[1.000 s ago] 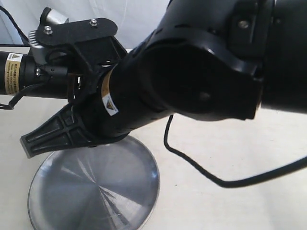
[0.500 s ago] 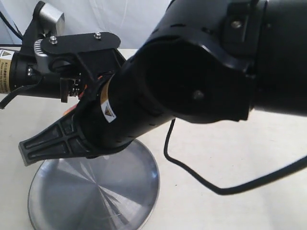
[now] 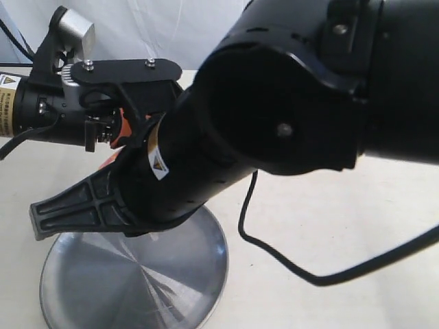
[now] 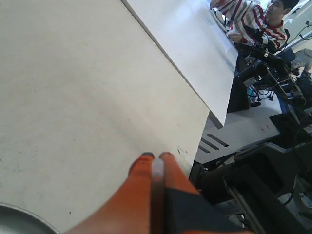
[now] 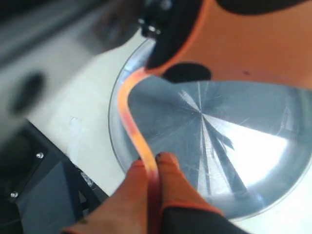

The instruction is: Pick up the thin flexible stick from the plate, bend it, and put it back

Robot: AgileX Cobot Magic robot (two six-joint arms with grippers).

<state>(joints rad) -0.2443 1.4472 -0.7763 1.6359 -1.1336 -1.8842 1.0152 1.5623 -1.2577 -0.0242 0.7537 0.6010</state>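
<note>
- the thin flexible stick (image 5: 127, 114) is a glowing red-orange rod bent into a shallow s-curve. it hangs in the air over the plate (image 5: 253, 161), not touching it.
- the right end effector (image 5: 148, 160) is pinched narrow on one end of the stick, with its orange fingers pressed together around the stick.
- the left end effector (image 4: 152, 157) is likewise clamped tight on the other end, with the pale whitish tip showing between its pads.
- the plate is round shiny silver metal with wedge-shaped reflections, and it lies on a cream tabletop (image 3: 329, 212).
- a black cable (image 3: 274, 253) loops across the tabletop beside the plate.
- beyond the tabletop edge, a person in a striped shirt (image 4: 248, 17) sits near dark equipment.
</note>
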